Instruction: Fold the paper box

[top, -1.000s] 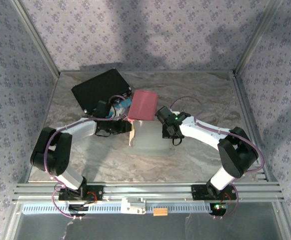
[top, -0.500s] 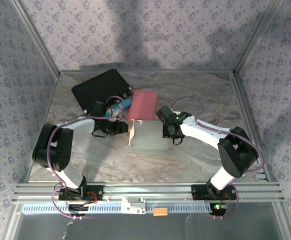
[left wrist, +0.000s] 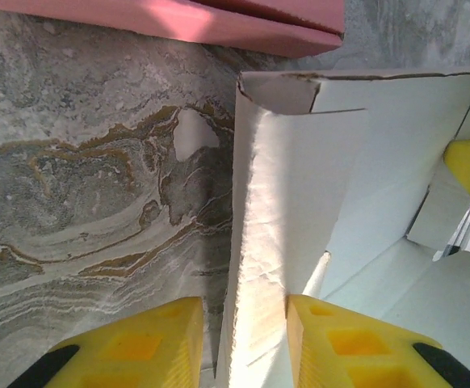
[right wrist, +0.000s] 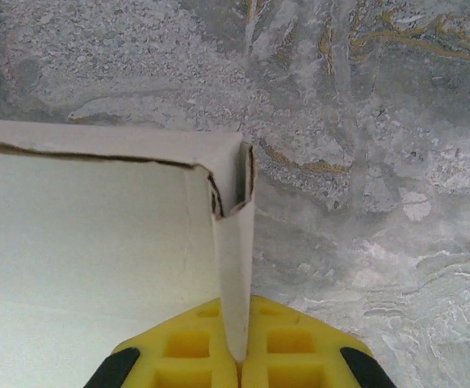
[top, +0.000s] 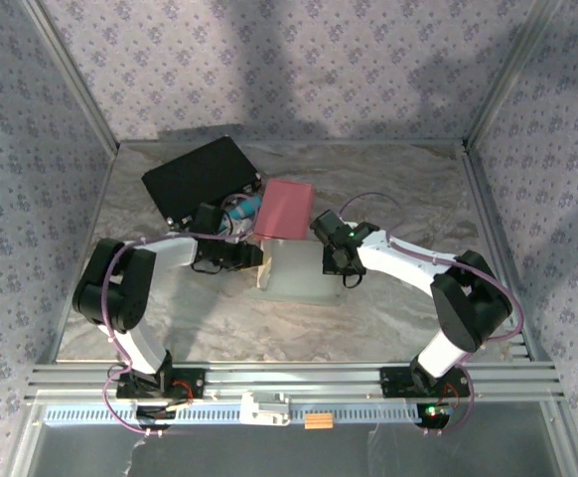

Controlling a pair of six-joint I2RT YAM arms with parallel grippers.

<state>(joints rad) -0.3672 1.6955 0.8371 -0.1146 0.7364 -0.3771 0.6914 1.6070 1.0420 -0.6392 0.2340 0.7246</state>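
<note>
Left wrist view: left gripper (left wrist: 243, 305) straddles the left wall of the paper box (top: 299, 273), which sits at the centre of the table (top: 418, 189); whether it pinches cannot be told. Right gripper (right wrist: 239, 307) is clenched on the opposite wall. Risk: an uneven pull could tear a creased corner or drag the box.

Colour notes, standing at the rig.

- Paper box (top: 297, 270): plain white card, with brownish raw edges at the corners.
- Pink panel (top: 285, 209): flat dusty pink, no print.
- Black slab (top: 198, 177): matt black, unpatterned.
- Tabletop (top: 408, 318): grey marbling with ochre-brown veins.
- Walls (top: 299, 60): lavender, with a small darker floral repeat.
- Left arm (top: 160, 253) and right arm (top: 398, 260): white shells, black joints.
- Cables (top: 368, 197): purple.
- Left end effector (left wrist: 243, 303) and right end effector (right wrist: 239, 311): bright yellow fingers with black behind.
- Front rail (top: 289, 378): bare silver metal.
</note>
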